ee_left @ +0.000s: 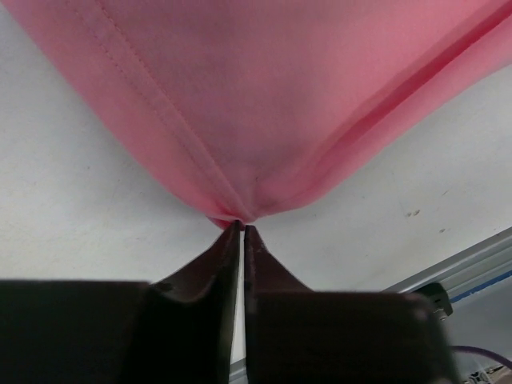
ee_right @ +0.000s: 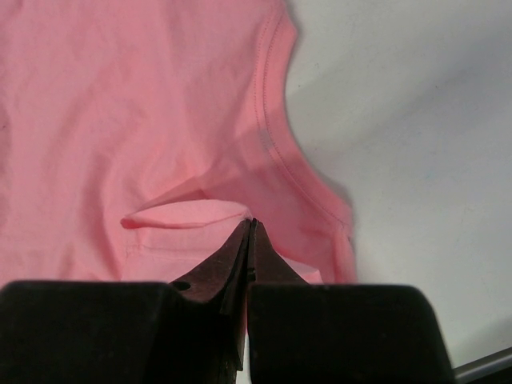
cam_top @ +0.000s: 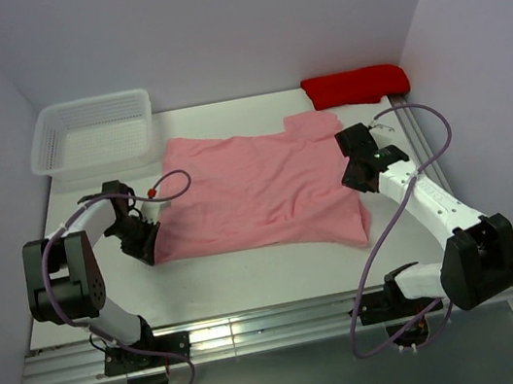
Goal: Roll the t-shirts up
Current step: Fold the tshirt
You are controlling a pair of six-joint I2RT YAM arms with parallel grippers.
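Observation:
A salmon-pink t-shirt [cam_top: 256,187] lies spread flat on the white table [cam_top: 251,277]. My left gripper [cam_top: 147,242] is at the shirt's near left corner. In the left wrist view the jaws [ee_left: 242,227] are shut on the tip of that corner of the shirt [ee_left: 264,96], which hangs pulled to a point. My right gripper [cam_top: 354,176] is at the shirt's right edge, near a sleeve. In the right wrist view it [ee_right: 252,224] is shut on a raised fold of the shirt [ee_right: 120,104] beside a hemmed edge.
A white mesh basket [cam_top: 94,135] stands at the back left. A folded red garment [cam_top: 355,87] lies at the back right corner. Walls close in the table on three sides. A metal rail [cam_top: 260,329] runs along the near edge.

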